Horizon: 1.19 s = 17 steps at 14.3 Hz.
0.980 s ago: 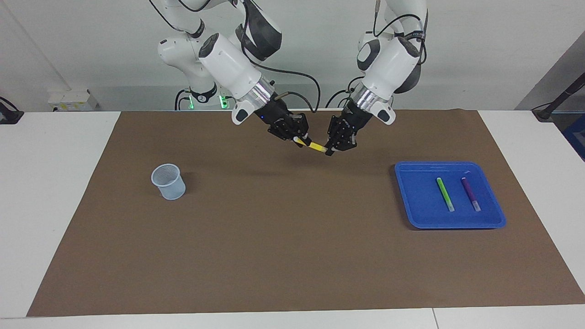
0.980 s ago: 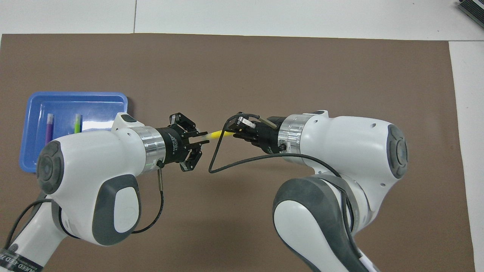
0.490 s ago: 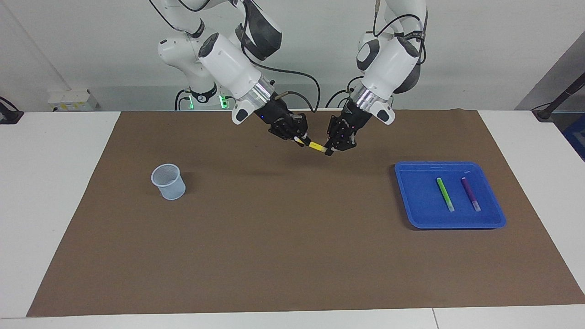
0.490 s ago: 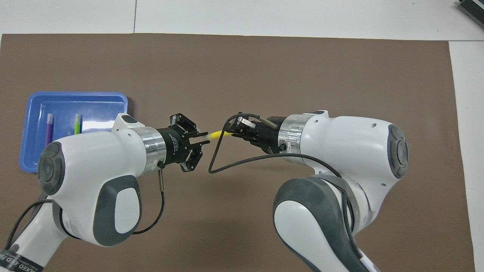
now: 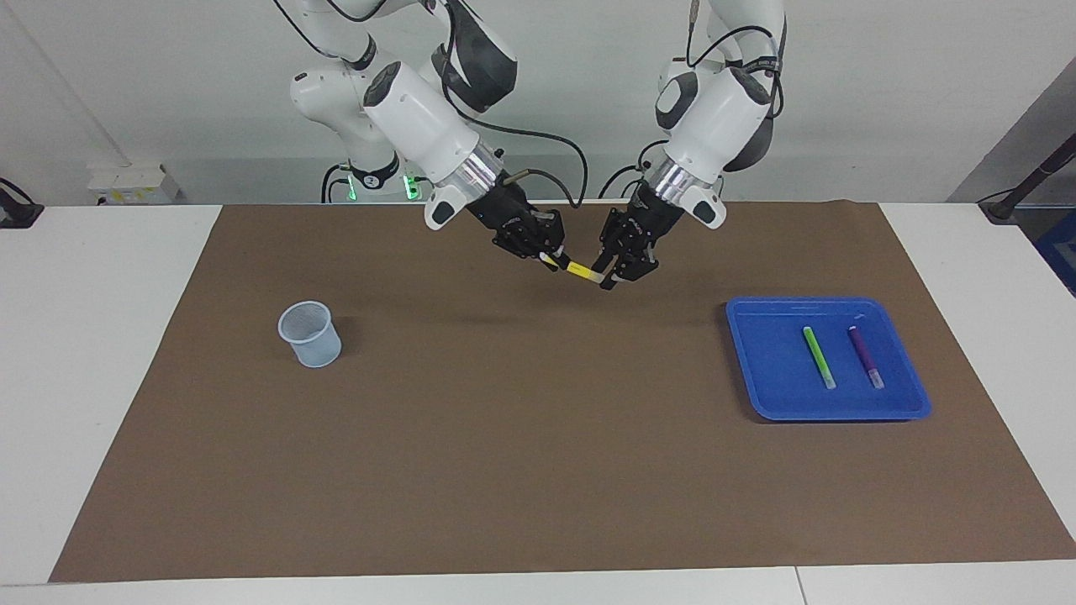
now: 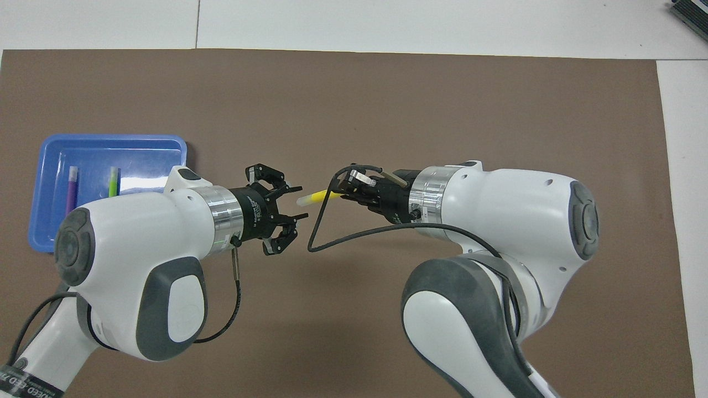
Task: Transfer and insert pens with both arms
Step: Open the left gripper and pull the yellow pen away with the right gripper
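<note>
The right gripper (image 5: pixel 551 255) clenches the slim yellow pen (image 5: pixel 578 270) above the matte brown mat (image 5: pixel 538 437), its pale tip at four o'clock between the released left gripper's (image 5: pixel 607 277) parted fingers.

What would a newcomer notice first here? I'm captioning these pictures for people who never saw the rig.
The two arms meeting in mid-air over the brown mat: the right gripper holds a yellow pen, whose pale end points into the open left gripper. Next, the blue tray toward the left arm's end holds a green pen and a purple pen. A small cup stands toward the right arm's end.
</note>
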Tool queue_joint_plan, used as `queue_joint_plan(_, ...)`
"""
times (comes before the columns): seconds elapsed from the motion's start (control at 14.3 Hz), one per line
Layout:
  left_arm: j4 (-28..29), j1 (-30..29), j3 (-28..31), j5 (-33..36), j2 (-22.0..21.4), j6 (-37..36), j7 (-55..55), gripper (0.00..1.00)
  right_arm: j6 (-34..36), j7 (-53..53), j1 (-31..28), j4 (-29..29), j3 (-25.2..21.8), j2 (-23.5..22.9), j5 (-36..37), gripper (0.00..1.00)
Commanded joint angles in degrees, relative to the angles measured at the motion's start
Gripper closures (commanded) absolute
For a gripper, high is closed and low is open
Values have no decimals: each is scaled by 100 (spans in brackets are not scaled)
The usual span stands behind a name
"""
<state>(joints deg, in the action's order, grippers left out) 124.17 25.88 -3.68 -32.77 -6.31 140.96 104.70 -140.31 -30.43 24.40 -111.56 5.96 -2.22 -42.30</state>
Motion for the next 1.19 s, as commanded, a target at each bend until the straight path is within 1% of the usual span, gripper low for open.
queue_joint_plan(0.0,204,93,69,-72,-230,81,7,10,248,274,-94,-50,10,73,-7,100)
queue_joint_plan(0.07,204,93,78,-72,-230,63,-2,10,475,536,-111,-41,-16,73,229,100)
queue_joint_plan(0.21,221,49,78,-72,-248,20,-90,10,1160,915,-391,81,1,90,1192,100)
queue_joint_plan(0.35,361,23,78,-63,-370,11,-597,11,1540,1301,-515,117,1,99,1714,100)
queue_joint_plan(0.42,527,23,78,-63,-484,11,-1087,12,1741,1590,-577,117,-16,117,1864,100)
queue_joint_plan(0.56,844,23,78,-63,-695,-85,-2387,13,2268,2205,-831,152,-7,152,2565,100)
queue_joint_plan(0.7,898,-21,95,-63,-766,-444,-3721,13,2865,2759,-1033,327,-7,152,3085,100)
queue_joint_plan(0.91,872,-643,104,-45,-872,-1498,-6094,15,3630,3541,-1411,520,-7,266,3604,100)
queue_joint_plan(1.05,863,-1153,104,24,-924,-1912,-7309,17,4001,4104,-1543,574,-7,389,4244,100)
queue_joint_plan(1.12,863,-1381,113,51,-942,-2036,-7828,19,4072,4429,-1614,574,-7,433,4535,100)
